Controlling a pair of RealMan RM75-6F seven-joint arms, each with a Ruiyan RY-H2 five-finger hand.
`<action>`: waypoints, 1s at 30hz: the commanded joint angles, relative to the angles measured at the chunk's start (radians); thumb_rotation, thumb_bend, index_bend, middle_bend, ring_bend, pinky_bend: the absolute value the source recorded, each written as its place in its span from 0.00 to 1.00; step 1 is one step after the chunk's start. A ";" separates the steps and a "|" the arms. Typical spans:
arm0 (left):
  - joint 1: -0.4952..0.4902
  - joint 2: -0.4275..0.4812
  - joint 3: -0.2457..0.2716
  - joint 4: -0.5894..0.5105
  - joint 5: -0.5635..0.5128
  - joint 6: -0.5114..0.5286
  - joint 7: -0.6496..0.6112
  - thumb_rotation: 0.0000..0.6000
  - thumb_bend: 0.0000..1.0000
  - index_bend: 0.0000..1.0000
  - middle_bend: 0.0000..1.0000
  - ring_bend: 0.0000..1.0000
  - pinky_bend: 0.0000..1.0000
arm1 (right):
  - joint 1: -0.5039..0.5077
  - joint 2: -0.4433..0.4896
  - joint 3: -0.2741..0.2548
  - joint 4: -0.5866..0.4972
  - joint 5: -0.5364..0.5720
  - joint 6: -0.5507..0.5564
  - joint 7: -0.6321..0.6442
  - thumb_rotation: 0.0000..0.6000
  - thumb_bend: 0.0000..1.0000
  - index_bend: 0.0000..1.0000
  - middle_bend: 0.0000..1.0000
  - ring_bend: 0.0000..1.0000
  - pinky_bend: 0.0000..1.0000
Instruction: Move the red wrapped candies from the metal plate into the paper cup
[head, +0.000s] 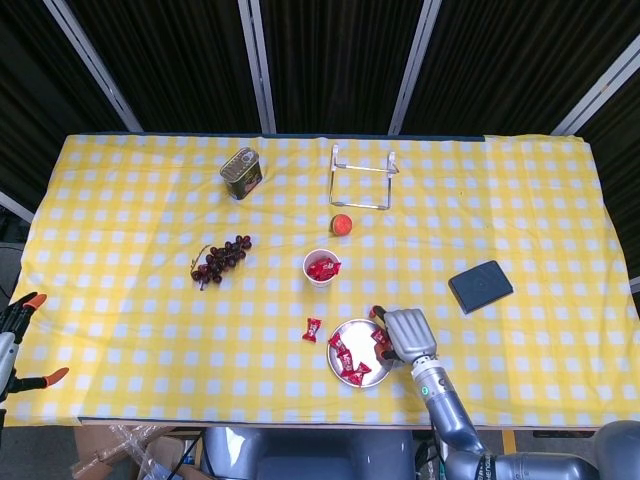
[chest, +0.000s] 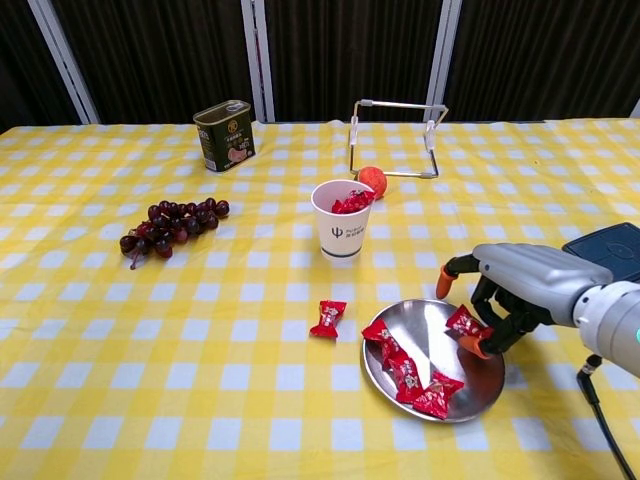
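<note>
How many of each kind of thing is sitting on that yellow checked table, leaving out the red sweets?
Tin can: 1
Wire rack: 1
Orange ball: 1
Bunch of grapes: 1
Paper cup: 1
Metal plate: 1
Dark flat case: 1
Total: 7
</note>
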 joint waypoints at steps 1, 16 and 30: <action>0.000 0.000 0.000 0.000 0.000 0.000 0.000 1.00 0.05 0.00 0.00 0.00 0.00 | -0.002 0.001 0.002 0.000 -0.001 -0.001 0.001 1.00 0.38 0.34 0.80 0.92 1.00; 0.000 0.000 0.001 0.000 0.000 -0.001 0.002 1.00 0.05 0.00 0.00 0.00 0.00 | -0.016 0.013 0.000 -0.016 -0.020 -0.022 0.023 1.00 0.38 0.38 0.80 0.92 1.00; 0.000 0.000 0.001 0.000 0.002 -0.001 0.000 1.00 0.05 0.00 0.00 0.00 0.00 | -0.033 0.016 -0.011 -0.050 -0.065 -0.006 0.027 1.00 0.38 0.38 0.80 0.92 1.00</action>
